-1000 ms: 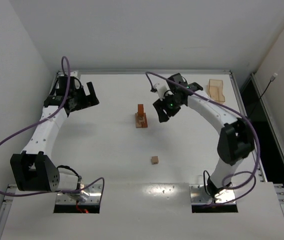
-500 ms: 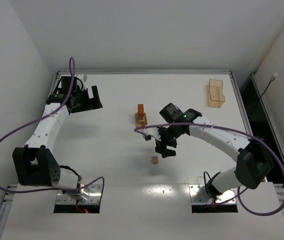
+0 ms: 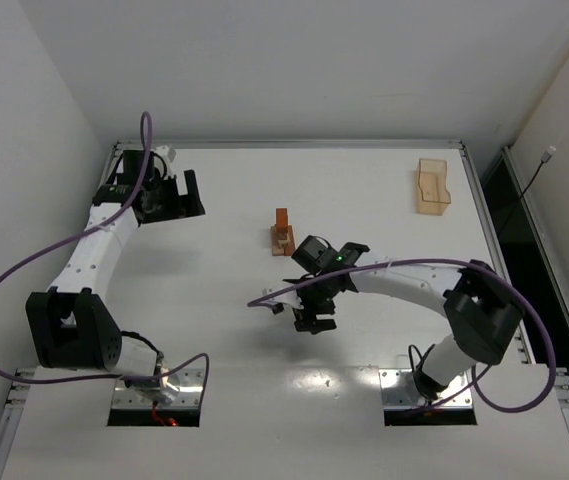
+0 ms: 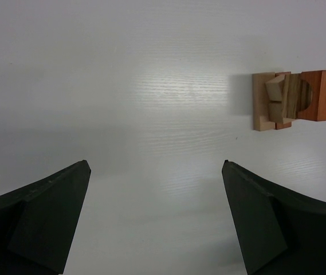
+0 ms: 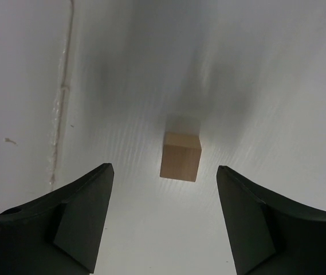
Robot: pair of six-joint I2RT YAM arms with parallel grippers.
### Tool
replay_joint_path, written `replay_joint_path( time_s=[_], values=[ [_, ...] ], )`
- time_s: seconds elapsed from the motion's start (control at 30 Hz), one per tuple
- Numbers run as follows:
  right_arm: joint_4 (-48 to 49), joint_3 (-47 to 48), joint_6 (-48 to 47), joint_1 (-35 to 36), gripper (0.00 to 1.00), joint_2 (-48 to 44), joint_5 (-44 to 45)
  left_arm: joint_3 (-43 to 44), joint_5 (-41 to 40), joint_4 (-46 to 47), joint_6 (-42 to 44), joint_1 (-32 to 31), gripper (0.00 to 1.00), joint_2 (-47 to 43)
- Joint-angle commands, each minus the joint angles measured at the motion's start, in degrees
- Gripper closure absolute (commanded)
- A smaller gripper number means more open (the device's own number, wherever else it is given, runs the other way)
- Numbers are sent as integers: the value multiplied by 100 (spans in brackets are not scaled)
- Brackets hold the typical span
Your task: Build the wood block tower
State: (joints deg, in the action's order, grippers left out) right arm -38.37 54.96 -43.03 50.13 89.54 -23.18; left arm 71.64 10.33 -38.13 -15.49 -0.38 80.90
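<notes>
White bench (image 3: 214, 300), white walls. The tower (image 3: 281, 236) stands near the bench's middle, tan base with a reddish-brown upright, probably kept central so either arm can reach it. The right gripper (image 3: 313, 319) hovers closer to the near edge, jaws apart and straddling a loose tan cube (image 5: 180, 156) without touching — lined up, I judge, for a pick. The left gripper (image 3: 176, 196) sits by the far-left corner, jaws wide and empty, clear of the work.

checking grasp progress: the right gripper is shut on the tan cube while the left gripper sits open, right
Not quite: the right wrist view shows the right gripper open, the tan cube lying untouched between its jaws. The left gripper does sit open.
</notes>
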Motion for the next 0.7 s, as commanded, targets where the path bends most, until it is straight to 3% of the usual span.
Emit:
replay_joint_path(
  time_s=[0.0, 0.5, 0.67],
  values=[
    [409, 103, 189, 41, 31, 239, -11, 272, 31, 7, 54, 47, 1, 22],
    [699, 173, 496, 41, 37, 776, 471, 606, -75, -151, 107, 47, 1, 479],
    [813, 173, 681, 146, 49, 890, 806, 667, -75, -151, 55, 47, 1, 593]
  ],
)
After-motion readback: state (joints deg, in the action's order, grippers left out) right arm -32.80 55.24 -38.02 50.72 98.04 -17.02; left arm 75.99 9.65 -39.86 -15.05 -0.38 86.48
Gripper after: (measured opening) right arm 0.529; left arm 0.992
